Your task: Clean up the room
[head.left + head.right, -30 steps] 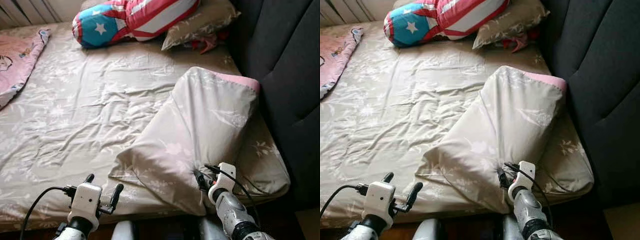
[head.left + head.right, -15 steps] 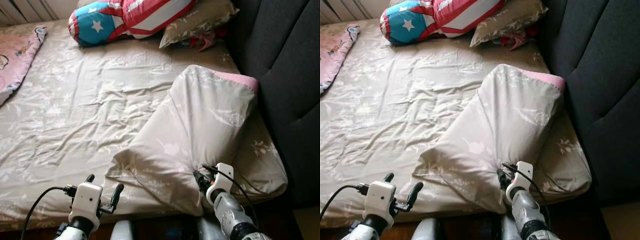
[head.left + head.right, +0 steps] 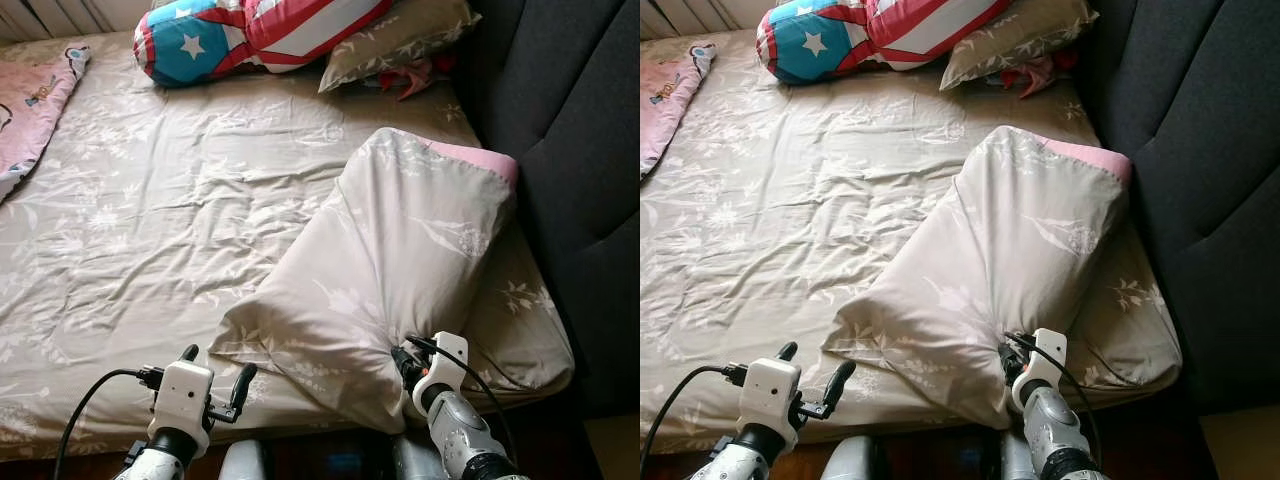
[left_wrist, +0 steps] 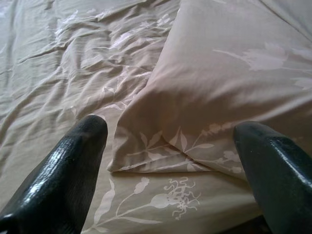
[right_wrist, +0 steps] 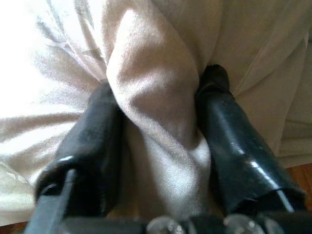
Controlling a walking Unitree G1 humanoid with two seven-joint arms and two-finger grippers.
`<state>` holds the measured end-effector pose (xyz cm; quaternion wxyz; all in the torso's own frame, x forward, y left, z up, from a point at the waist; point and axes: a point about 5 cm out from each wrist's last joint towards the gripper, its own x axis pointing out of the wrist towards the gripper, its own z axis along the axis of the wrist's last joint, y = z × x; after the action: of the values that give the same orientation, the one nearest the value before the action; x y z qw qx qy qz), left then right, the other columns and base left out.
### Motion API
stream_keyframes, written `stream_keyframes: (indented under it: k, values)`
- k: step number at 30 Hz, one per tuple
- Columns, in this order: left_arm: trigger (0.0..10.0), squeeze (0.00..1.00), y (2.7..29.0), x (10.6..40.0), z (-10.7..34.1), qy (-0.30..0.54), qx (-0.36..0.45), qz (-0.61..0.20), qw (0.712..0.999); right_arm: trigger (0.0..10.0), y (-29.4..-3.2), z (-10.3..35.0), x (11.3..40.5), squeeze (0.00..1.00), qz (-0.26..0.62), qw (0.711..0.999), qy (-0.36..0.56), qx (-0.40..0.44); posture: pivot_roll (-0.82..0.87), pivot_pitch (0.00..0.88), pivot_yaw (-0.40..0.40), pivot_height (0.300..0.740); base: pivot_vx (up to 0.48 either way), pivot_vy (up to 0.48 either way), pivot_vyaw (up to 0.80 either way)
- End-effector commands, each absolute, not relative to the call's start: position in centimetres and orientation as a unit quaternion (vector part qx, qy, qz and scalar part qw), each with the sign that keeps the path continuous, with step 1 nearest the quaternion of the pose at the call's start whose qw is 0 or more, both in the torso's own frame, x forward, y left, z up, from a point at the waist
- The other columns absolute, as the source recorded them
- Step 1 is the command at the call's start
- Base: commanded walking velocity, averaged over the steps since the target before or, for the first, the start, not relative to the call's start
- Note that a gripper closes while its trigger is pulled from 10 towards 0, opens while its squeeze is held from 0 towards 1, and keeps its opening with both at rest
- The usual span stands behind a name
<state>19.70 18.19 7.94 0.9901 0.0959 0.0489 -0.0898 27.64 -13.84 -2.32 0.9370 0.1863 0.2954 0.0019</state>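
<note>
With my right gripper (image 3: 403,360) clamped on the pillow (image 3: 390,270) at lower centre and left gripper (image 3: 215,375) fingers apart, I should lift slowly toward the headboard (image 3: 570,130).

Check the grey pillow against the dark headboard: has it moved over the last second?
No. The pillow keeps its pink end against the headboard; only the camera shifted. The right gripper stays pinched on its near edge.

soft daylight falls across the bed sheet (image 3: 150,220) from the far left, leaving the dark headboard (image 3: 580,150) in shade. the head views are sharp; the right wrist view is blown out white at one corner and blurred close up.
</note>
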Motion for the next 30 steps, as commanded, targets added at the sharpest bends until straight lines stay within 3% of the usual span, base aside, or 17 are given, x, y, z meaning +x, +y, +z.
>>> stream_keyframes:
  k: [1, 13, 27, 30]
  values:
    - [10.0, 0.0, 18.5, 19.5, 7.1, 0.071, 0.093, -0.083, 0.99, 0.0, -12.7, -5.8, 23.3, 0.0, -0.002, 0.898, 0.395, 0.195, 0.07, 0.288, 0.047, 0.658, 0.0, 0.0, 0.0]
    - [10.0, 0.0, 18.2, 20.3, 6.9, 0.065, 0.09, -0.083, 0.99, 0.0, -14.5, -5.5, 23.9, 0.0, -0.038, 0.907, 0.38, 0.179, 0.05, 0.259, 0.041, 0.658, 0.0, 0.0, 0.0]
    - [10.0, 0.0, 18.4, 21.5, 6.5, 0.057, 0.093, -0.076, 0.991, 0.0, -20.6, -3.1, 26.0, 0.0, -0.155, 0.928, 0.309, 0.139, 0.01, 0.197, 0.034, 0.658, 0.0, 0.0, 0.0]
    - [10.0, 0.0, 18.3, 21.7, 6.1, 0.057, 0.091, -0.076, 0.991, 0.0, -26.6, -0.1, 26.9, 0.0, -0.264, 0.93, 0.241, 0.084, -0.01, 0.179, 0.034, 0.658, 0.0, 0.0, 0.0]
